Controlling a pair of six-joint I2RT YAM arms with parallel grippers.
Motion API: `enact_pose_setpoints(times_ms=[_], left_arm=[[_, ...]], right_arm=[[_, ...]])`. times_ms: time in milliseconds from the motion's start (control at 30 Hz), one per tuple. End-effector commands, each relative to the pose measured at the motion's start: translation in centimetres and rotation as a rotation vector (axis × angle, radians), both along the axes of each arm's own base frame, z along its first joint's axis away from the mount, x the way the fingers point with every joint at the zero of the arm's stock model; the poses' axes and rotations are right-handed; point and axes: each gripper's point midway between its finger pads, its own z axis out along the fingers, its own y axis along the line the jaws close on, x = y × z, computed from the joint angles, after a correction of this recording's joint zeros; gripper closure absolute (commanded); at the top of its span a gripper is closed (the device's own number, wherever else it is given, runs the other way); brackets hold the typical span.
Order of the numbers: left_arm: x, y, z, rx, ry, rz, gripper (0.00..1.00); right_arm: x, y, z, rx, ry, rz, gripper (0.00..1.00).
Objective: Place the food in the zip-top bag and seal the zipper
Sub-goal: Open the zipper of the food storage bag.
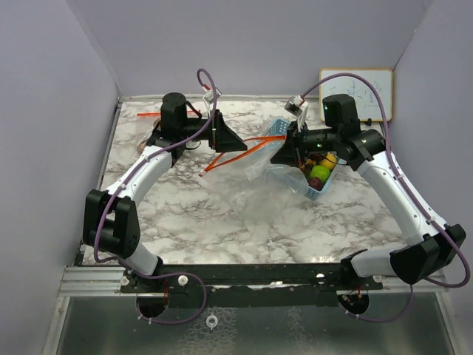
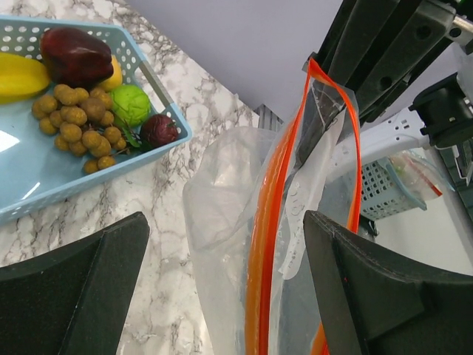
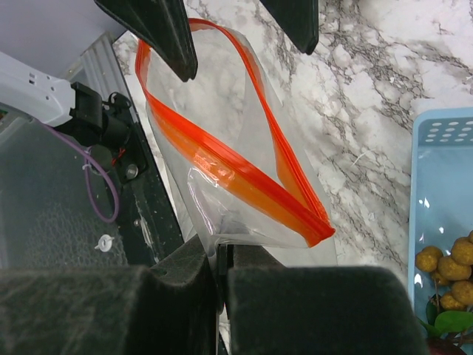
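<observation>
The marble table (image 1: 222, 229) carries everything. Above its middle, toward 1 o'clock in the top view, hangs a clear bag (image 1: 255, 174) with an orange zipper rim, its mouth gaping and stretched between the two grippers.

At 2 o'clock from the table's middle, just right of the bag, sits a blue mesh basket (image 1: 319, 194). A small whiteboard (image 1: 356, 94) leans at the far right corner.

The left gripper (image 2: 225, 222) has its fingers spread wide, with the orange rim running between them. I cannot tell whether either finger touches the plastic. The right gripper (image 3: 220, 255) has its fingers pressed together, pinching the bag's clear edge just below the zipper.

All the food (image 1: 319, 168) lies in the basket, outside the bag. In the left wrist view it sits at 10 o'clock:
- a brown grape bunch (image 2: 77, 126) in the middle
- a yellow fruit (image 2: 18, 74) at its 10 o'clock
- a dark red fruit (image 2: 74, 55) at its 12 o'clock
- a lime-green fruit (image 2: 131, 105) at its 2 o'clock
- a small purple fruit (image 2: 159, 129) against the basket's wall
</observation>
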Motion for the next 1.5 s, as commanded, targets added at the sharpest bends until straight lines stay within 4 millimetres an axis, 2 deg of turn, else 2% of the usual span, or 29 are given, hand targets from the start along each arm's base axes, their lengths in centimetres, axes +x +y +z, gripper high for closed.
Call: enact_pose_setpoints(times_ms=[0,167,233,300,367,400,500,567,667,733,800,867,933,1100,1200,1300,1400,1467], left_arm=[[-0.8,-0.6,0.4,0.025,-0.055,-0.03,0.12],[-1.4,-1.1,-1.0,0.054,-0.035,-0.049,0.19],[-1.7,-1.4,-1.4,0.064,-0.028,-0.065,0.3],[-1.9,-1.6,-1.8,0.066,-0.018,-0.082,0.57],[-1.9,-1.7,-2.0,0.07,-0.003,-0.084,0.96],[-1.8,-1.7,-1.9,0.074,-0.008,-0.08,1.0],[-1.2,-1.3,-2.1,0.112,-0.028,-0.045,1.0],[0.1,-0.6,-3.0,0.171,-0.009,0.022,1.0],[3.5,1.6,-4.4,0.351,-0.032,0.222,1.0],[5.5,3.5,-4.5,0.458,-0.07,0.375,1.0],[7.1,5.1,-3.6,0.507,-0.106,0.515,1.0],[8.1,6.4,-2.5,0.526,-0.127,0.641,1.0],[8.8,7.2,-1.6,0.54,-0.145,0.745,1.0],[10.0,8.0,-1.0,0.57,-0.134,0.935,1.0],[10.1,7.6,0.7,0.562,-0.164,1.005,1.0],[9.8,7.5,3.2,0.559,-0.23,1.062,1.0],[9.7,7.9,3.7,0.573,-0.247,1.087,1.0],[9.6,8.2,3.5,0.585,-0.247,1.098,1.0]], right_arm=[[0.0,0.2,1.0,0.013,-0.028,0.016,0.98],[0.3,0.1,1.8,0.016,-0.052,0.005,0.98],[0.5,0.2,2.2,0.018,-0.063,0.001,0.98],[0.8,0.2,2.4,0.017,-0.07,-0.006,0.98],[1.2,0.1,2.4,0.008,-0.077,-0.027,0.98],[1.6,0.0,2.3,-0.001,-0.078,-0.046,0.98],[3.9,-1.4,1.5,-0.074,-0.084,-0.194,0.94],[6.1,-3.4,1.1,-0.158,-0.098,-0.363,0.79],[8.9,-7.3,2.0,-0.261,-0.146,-0.629,0.56],[9.4,-7.8,2.7,-0.262,-0.139,-0.685,0.51],[9.8,-7.5,3.0,-0.236,-0.102,-0.714,0.5],[10.3,-6.4,3.1,-0.186,-0.049,-0.732,0.49],[10.9,-4.5,2.9,-0.127,0.009,-0.736,0.49],[12.1,2.4,2.4,-0.035,0.114,-0.716,0.49],[12.9,5.8,3.1,-0.032,0.109,-0.728,0.49],[13.9,7.3,5.1,0.023,0.084,-0.759,0.48],[14.5,8.0,6.8,0.102,0.07,-0.764,0.48],[14.7,8.5,7.2,0.135,0.074,-0.76,0.48]])
